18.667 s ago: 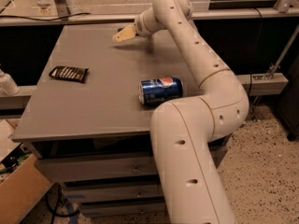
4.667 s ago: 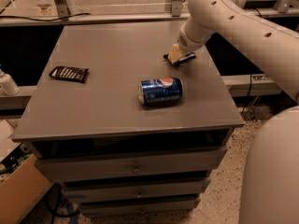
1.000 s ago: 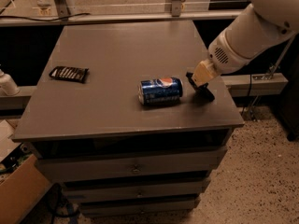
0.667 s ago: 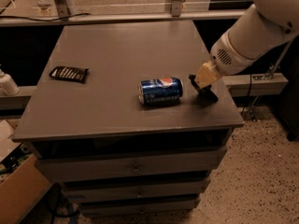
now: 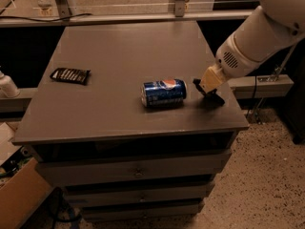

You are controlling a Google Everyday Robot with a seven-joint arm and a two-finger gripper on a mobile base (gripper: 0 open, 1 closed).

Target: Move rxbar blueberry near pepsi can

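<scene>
Bar being released beside the can
The gripper (image 5: 208, 85) is opening to let go of the rxbar blueberry (image 5: 213, 98) just beside the pepsi can (image 5: 163, 92); it should release low, flat.

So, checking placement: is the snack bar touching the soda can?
Apart. Camera view shows bare tabletop between can and bar; the gripper is at the bar, right of the can.

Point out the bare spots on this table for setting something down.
Bare: the back half of the table, behind the striped wrapper and the pepsi can; the stretch between those two; the front-left corner. Crowded: the right edge, where the gripper sits low beside the can with a dark object, likely the rxbar blueberry.
</scene>
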